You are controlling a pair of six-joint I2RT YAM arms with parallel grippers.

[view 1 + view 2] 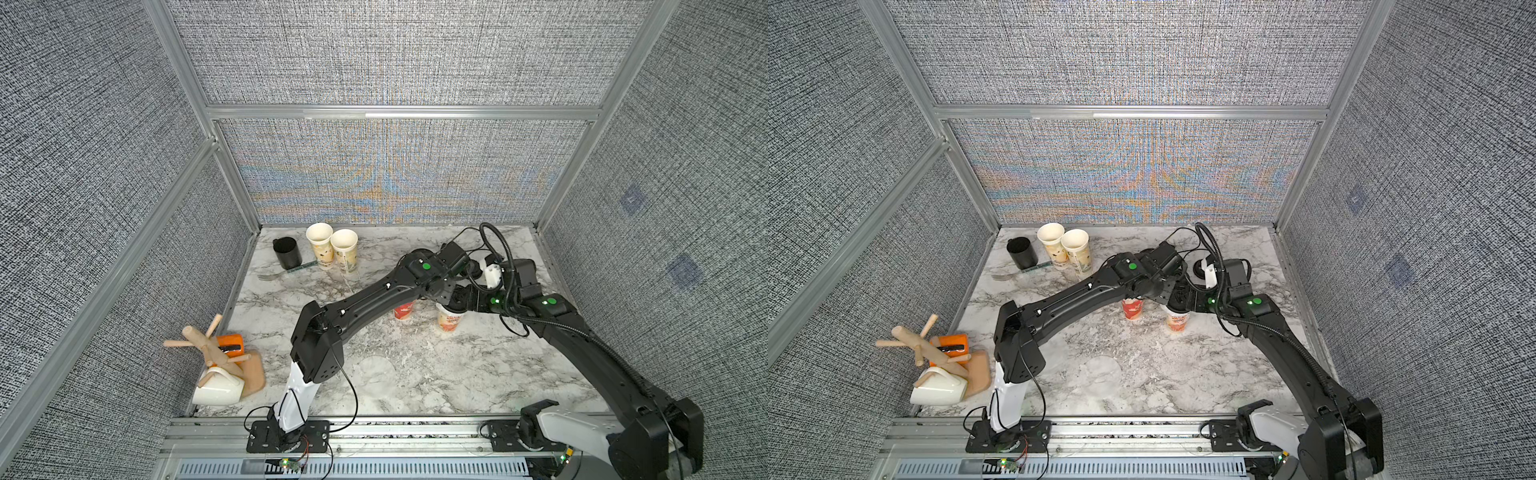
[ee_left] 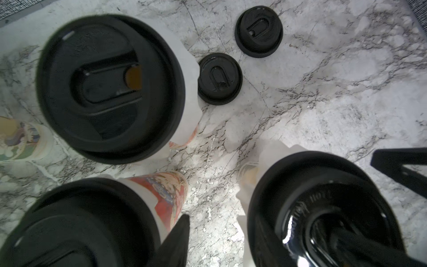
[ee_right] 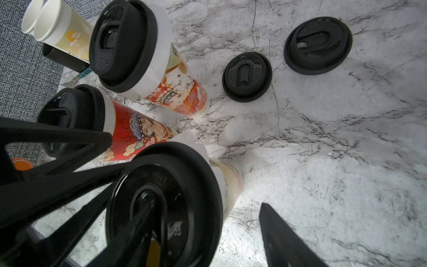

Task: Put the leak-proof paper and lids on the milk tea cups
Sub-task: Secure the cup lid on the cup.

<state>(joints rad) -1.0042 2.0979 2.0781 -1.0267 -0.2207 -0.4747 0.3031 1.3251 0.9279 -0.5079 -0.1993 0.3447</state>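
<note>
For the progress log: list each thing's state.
Lidded milk tea cups: leak-proof paper under black lids.
Two back cups: open, uncovered.
Two loose lids: flat on marble.
Black mug: upright.
White mug: on its side.
Mug tree: toppled.
Left claw: open.
Right claw: open, over one lidded cup.

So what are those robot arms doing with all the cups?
They are covering milk tea cups. Three already have leak-proof paper tucked under black lids. Both the left pincer and right pincer sit open over one capped cup. Two cups at the back are uncovered, and two spare lids lie on the marble.
</note>
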